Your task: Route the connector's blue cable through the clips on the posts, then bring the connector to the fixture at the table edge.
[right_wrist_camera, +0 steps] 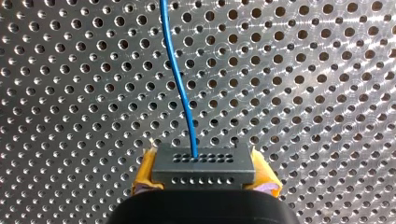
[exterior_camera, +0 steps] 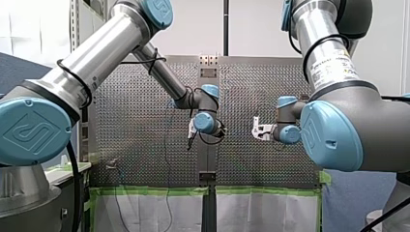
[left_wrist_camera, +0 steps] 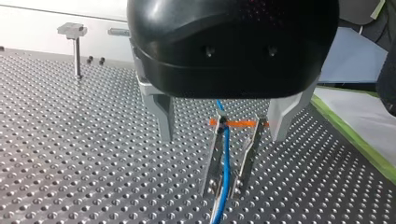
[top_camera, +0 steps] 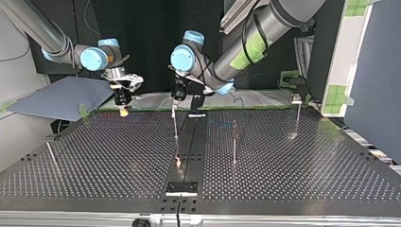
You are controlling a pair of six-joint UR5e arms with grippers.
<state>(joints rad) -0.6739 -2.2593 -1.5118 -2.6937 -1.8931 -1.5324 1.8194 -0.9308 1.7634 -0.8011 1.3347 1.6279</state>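
The connector (right_wrist_camera: 203, 169) is clamped between the yellow pads (right_wrist_camera: 145, 171) of my right gripper (right_wrist_camera: 204, 179), above the perforated table (right_wrist_camera: 70, 93), and the blue cable (right_wrist_camera: 180, 84) is seen leading away from it. Farther along, the cable is seen between the spread metal fingers (left_wrist_camera: 212, 163) of my left gripper (left_wrist_camera: 225, 186).

Robotics lab: perforated table (top_camera: 94, 156), posts (top_camera: 234, 146)

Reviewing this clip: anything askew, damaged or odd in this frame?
Nothing stands out. My right gripper holds the connector level between its yellow pads, and the blue cable leaves it in a smooth curve, unkinked.
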